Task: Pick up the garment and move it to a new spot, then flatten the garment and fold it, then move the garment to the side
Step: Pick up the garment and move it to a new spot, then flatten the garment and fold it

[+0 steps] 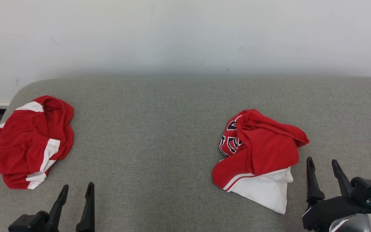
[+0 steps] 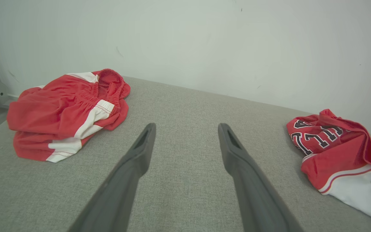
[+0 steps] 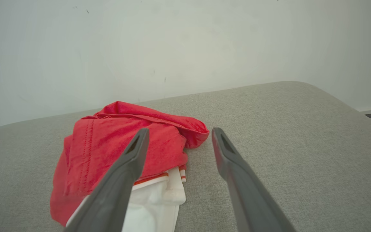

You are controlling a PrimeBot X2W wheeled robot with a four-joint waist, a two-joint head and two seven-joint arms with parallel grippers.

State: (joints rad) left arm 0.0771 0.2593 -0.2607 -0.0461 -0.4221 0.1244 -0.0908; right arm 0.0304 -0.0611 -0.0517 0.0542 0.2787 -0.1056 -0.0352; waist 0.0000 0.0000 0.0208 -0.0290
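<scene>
The crumpled jersey (image 1: pixel 259 151) is lying on the bench (image 1: pixel 159 129) just left of the right tool (image 1: pixel 322 161), which is gaping empty; the left tool (image 1: pixel 78 186), likewise released, is sitting well apart.

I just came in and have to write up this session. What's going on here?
Nothing is being handled yet. Two garments lie on the grey padded table: a crumpled red and white jersey on the robot's right and bunched red shorts on its left. The left pincer and the right pincer are both open and empty near the front edge, touching no cloth. The right pincer is close beside the jersey, so that is probably the garment to be picked up first.
</scene>
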